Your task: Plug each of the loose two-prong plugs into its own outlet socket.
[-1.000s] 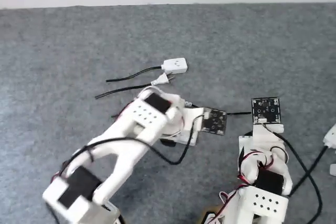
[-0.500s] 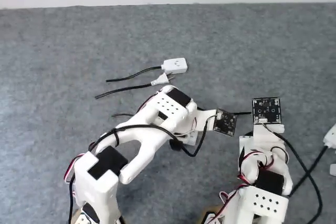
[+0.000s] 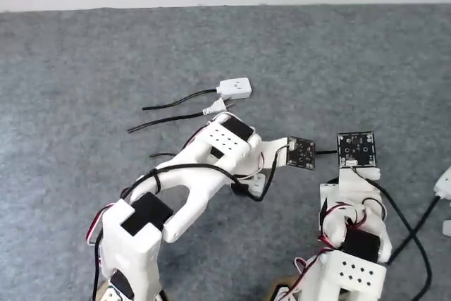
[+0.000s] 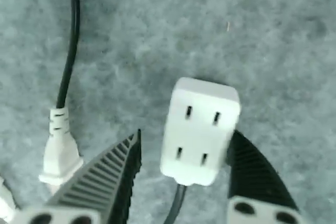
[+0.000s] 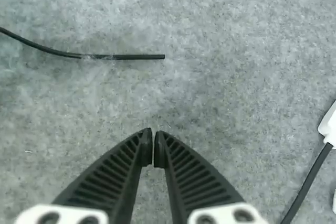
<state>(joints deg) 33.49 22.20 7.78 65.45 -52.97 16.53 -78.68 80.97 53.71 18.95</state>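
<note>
Two slot pairs face me on the white outlet socket (image 4: 199, 127), which lies on the grey table (image 4: 273, 35) between my left fingers (image 4: 123, 169). They are spread wide and grip nothing. White two-prong plug (image 4: 59, 148) lies just outside one finger, its black cord (image 4: 71, 40) leading away. My right fingers (image 5: 146, 148) are pressed together and empty, with a black cable end (image 5: 121, 56) ahead.

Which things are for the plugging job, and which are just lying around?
For the job: near outlet socket, near plug, far outlet socket, far plug, left gripper.
Just lying about: grey mat, corded white piece at the edge, perhaps.
</note>
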